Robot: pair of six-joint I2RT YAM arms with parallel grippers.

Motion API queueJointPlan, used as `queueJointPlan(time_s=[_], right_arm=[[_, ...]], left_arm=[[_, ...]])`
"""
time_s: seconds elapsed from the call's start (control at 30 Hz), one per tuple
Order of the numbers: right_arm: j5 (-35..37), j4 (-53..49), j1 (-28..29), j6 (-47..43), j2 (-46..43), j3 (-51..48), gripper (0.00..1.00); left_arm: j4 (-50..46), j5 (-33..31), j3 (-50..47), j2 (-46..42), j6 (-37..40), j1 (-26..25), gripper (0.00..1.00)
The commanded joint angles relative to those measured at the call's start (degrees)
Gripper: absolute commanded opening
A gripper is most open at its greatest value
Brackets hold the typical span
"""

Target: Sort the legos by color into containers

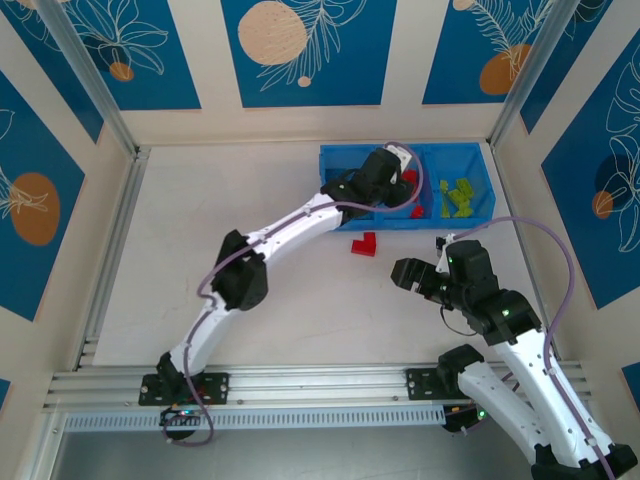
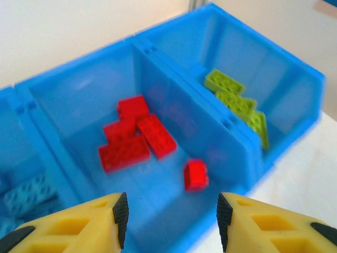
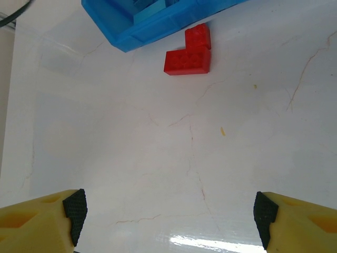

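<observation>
The blue tray (image 1: 336,156) stands at the table's far right, its three containers side by side. My left gripper (image 2: 171,219) hangs open over the middle container (image 2: 79,100), nothing between its fingers. Just below it is a small red lego (image 2: 196,175), blurred and apart from the jaws. Several red legos (image 2: 134,134) lie further back in that container. Green legos (image 2: 237,100) lie in the right container and light blue legos (image 2: 29,192) in the left one. Two red legos (image 3: 188,54) joined in an L lie on the table before the tray (image 3: 121,31). My right gripper (image 3: 168,219) is open and empty, short of them.
The white table (image 1: 242,215) stretches left of the tray, walled at back and sides. The left arm (image 1: 300,225) spans diagonally from its base to the tray. The L-shaped red legos (image 1: 363,244) lie between that arm and my right gripper (image 1: 408,272).
</observation>
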Motion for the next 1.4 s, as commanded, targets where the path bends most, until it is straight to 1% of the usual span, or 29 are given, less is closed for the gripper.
queueJointPlan(time_s=[0.0, 0.07, 0.13, 0.23, 0.33, 0.37, 0.5, 0.57, 0.67, 0.8, 0.93, 1.0, 1.07, 1.17, 1.33, 1.37], right_arm=[[1.15, -0.58, 0.45, 1.19, -0.82, -1.2, 0.85], [1.61, -0.53, 0.48, 1.45, -0.98, -1.58, 0.85], [2.28, -0.45, 0.42, 1.63, -1.17, -1.82, 0.85], [2.86, -0.53, 0.4, 1.92, -1.5, -2.1, 0.85], [2.61, -0.31, 0.33, 2.01, -1.64, -2.54, 0.85], [2.45, -0.2, 0.35, 2.01, -1.68, -2.68, 0.85], [1.73, -0.16, 0.34, 2.1, -1.63, -2.78, 0.85], [1.55, -0.43, 0.35, 2.05, -1.66, -2.56, 0.85], [1.66, -1.35, 0.37, 1.66, -1.71, -2.06, 0.85], [1.98, -1.61, 0.4, 1.5, -1.63, -2.18, 0.85], [1.81, -0.73, 0.31, 1.48, -1.54, -2.62, 0.85], [1.81, -0.7, 0.33, 1.38, -1.3, -2.55, 0.85], [1.87, -0.53, 0.37, 1.35, -1.15, -2.55, 0.85], [2.03, -0.7, 0.36, 1.18, -1.19, -2.63, 0.85], [1.99, -0.89, 0.33, 1.28, -1.28, -2.89, 0.85], [1.98, -0.84, 0.37, 1.36, -1.24, -2.97, 0.85]], left_arm=[[8.89, -4.8, -14.59, -15.04, -2.31, -3.66, 0.49], [12.11, -8.4, -26.28, -21.98, -6.27, -5.32, 0.49], [12.13, -10.72, -34.24, -25.74, -9.38, -6.49, 0.49], [6.89, -9.77, -39.81, -26.83, -13.36, -6.77, 0.54], [-0.22, -7.98, -38.54, -23.21, -13.63, -6.73, 0.6], [-2.11, -8.08, -37.51, -21.45, -13.58, -6.64, 0.64], [-6.2, -9.31, -33.7, -14.93, -13.03, -5.55, 0.87], [-6.62, -10.77, -32.0, -12.13, -12.68, -4.93, 0.96], [-6.31, -13.08, -30.5, -9.07, -11.97, -4.2, 1.0], [-6.25, -11.09, -27.52, -4.5, -11.83, -2.53, 1.0], [-3.36, -5.07, -26.41, -1.87, -11.97, -0.82, 1.0], [-2.77, -3.36, -25.67, -0.78, -12.3, -0.45, 0.99], [-2.9, -2.04, -24.44, 0.43, -12.3, -0.25, 0.96], [-3.08, -0.83, -23.6, 1.6, -12.65, -0.27, 0.88], [-2.58, 0.68, -25.08, 1.29, -13.3, -0.35, 0.71], [-2.61, 0.77, -25.52, 0.99, -13.49, -0.34, 0.69]])
